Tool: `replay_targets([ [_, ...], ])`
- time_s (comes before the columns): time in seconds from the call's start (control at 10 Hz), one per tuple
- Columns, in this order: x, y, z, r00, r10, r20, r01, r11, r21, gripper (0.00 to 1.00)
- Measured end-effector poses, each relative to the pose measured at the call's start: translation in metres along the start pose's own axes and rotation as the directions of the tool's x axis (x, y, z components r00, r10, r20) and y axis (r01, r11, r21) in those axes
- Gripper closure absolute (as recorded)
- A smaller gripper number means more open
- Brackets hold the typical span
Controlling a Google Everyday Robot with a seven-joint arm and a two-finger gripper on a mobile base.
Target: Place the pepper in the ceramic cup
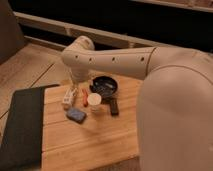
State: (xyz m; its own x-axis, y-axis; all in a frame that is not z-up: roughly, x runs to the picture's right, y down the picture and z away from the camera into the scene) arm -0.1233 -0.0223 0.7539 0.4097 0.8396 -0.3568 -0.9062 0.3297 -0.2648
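While I watch from my station, the white bar with buttons (67,96) lies at the left of the wooden table (90,142), and the gripper (74,86) hangs well above its far end, jaws spread with nothing between them. Just right of the gripper, the pepper (85,97) lies on the wood, close beside the ceramic cup (94,102). From the right the arm (117,61) reaches across over the dark bowl (104,86), bending downward at its wrist.

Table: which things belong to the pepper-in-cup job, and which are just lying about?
Job: pepper, ceramic cup, gripper above the far end of the white bar.
Lying about: white bar, dark bowl, blue pad, black block, dark mat.
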Motion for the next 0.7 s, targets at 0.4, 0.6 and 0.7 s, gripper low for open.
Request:
replay_targets([
  [0.4, -0.039, 0.010, 0.030, 0.990, -0.136, 0.031, 0.137, 0.988, -0.068, 0.35],
  [0.6, -0.039, 0.003, 0.063, 0.993, -0.119, 0.018, 0.121, 0.982, -0.145, 0.35],
  [0.7, -0.036, -0.002, 0.077, 0.994, -0.108, 0.004, 0.107, 0.979, -0.174, 0.35],
])
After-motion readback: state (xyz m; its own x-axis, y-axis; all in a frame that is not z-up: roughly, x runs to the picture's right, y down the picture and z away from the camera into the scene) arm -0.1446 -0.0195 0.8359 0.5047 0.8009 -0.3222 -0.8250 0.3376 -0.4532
